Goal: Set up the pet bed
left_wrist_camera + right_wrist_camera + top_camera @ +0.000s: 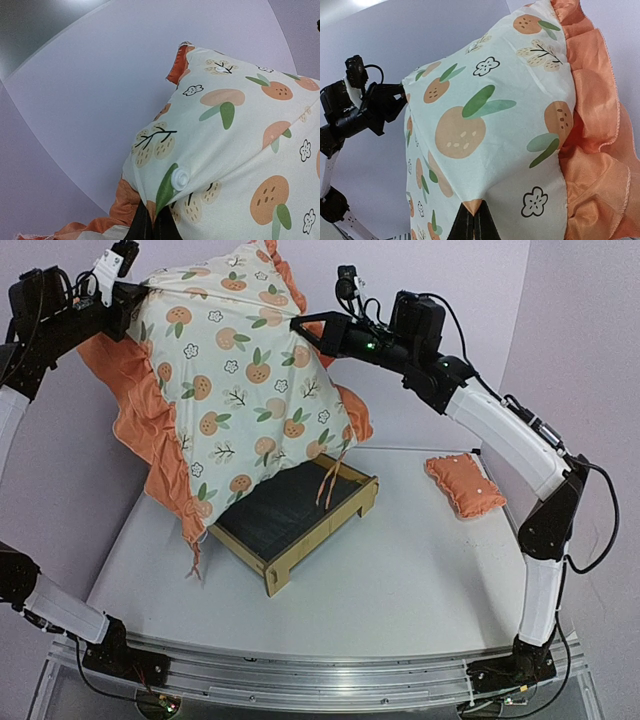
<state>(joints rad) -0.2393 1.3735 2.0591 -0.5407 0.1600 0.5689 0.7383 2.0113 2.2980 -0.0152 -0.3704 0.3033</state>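
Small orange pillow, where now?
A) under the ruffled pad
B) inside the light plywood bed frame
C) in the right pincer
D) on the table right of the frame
D: the small orange pillow lies on the white table, apart from the light plywood bed frame.

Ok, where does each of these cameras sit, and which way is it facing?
Top external: above and behind the bases, facing down over the table; both arms show, holding the mattress pad above the pet bed.
Left wrist: on the left arm, facing along the left end effector into the pad.
Right wrist: on the right arm, facing past the right end effector across the pad to the left arm.
Shared: all show the pad.
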